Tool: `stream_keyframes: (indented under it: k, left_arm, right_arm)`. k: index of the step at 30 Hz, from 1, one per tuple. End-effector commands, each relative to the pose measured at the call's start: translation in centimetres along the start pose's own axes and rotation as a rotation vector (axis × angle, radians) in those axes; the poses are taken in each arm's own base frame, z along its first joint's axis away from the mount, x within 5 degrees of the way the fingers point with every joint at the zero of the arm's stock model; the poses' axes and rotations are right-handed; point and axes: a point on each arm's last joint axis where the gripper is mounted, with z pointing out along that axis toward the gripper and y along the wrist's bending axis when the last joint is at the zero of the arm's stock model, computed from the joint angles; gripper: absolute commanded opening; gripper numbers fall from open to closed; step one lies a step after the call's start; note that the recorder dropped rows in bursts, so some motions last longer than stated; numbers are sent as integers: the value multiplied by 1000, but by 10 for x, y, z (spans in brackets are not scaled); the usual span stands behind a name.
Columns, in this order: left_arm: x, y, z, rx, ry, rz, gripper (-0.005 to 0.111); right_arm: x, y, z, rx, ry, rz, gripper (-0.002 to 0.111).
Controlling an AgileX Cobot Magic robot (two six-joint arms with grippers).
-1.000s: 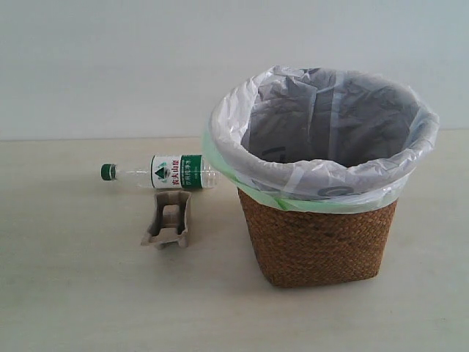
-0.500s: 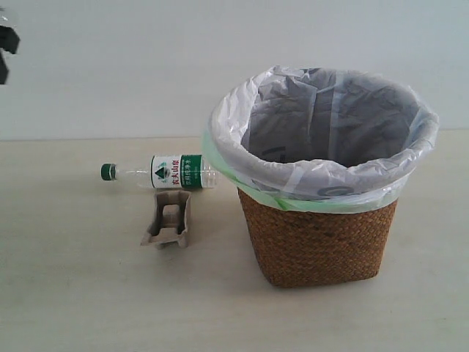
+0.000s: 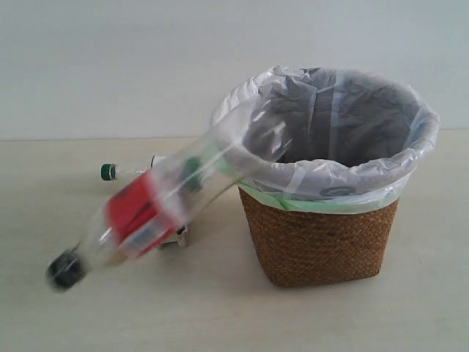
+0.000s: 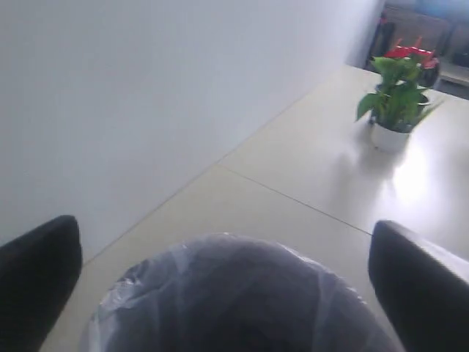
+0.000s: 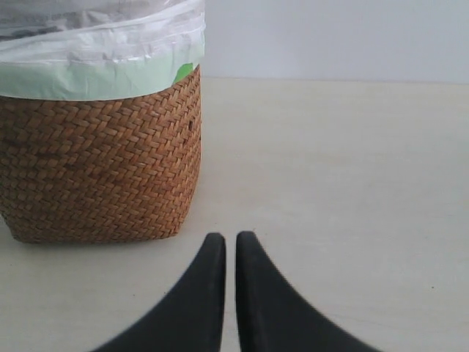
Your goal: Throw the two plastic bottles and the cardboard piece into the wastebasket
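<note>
One big wastebasket (image 3: 322, 242) fills the right half of the exterior view. Its brown wicker walls taper downward, the white bag liner (image 3: 330, 180) is folded over the rim with a pale green edge, and the mouth is wide open and dark inside. Bare tabletop (image 3: 410, 315) lies open to its right and along the whole lower strip of the frame, and a pale wall (image 3: 110, 59) closes off the upper part behind.

Cutting across centre-left, and heavily blurred, comes the red-label bottle (image 3: 135, 213). It's tilted, with the black cap (image 3: 66, 270) down at lower left and the clear base end up high, overlapping the basket's left rim. Whether it touches that rim, I can't tell. It blocks most of what sits behind it. Only the cap end of the green-cap bottle (image 3: 110, 171) shows, lying at mid-left. The cardboard piece (image 3: 180, 236) is just a sliver peeking out below the red label.

Left gripper (image 4: 223, 242): released, with its dark fingers (image 4: 37, 271) spread far apart and the liner's mouth showing between them. A potted plant (image 4: 396, 103) stands well off on the far table surface.

Right gripper (image 5: 230, 249): clenched, tips all but touching and grasping nothing. Bare table lies ahead of it, with the basket's woven wall near.
</note>
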Motion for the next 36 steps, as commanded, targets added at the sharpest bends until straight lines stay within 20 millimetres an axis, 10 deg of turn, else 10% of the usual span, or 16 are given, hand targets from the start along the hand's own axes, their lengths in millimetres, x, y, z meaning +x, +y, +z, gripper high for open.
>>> stream_keyframes:
  k: [1, 11, 30, 36]
  left_arm:
    - [10, 4, 5, -38, 74, 18, 107]
    - [80, 46, -43, -435, 994, 207, 107]
    - [191, 58, -9, -296, 1086, -93, 107]
    - [198, 62, -20, -328, 1237, -43, 107]
  right_arm:
    - [-1, 0, -1, 1, -14, -11, 2]
    - [-1, 0, -1, 1, -14, -11, 2]
    - [-1, 0, -1, 1, -14, -11, 2]
    - [-1, 0, -1, 1, -14, -11, 2]
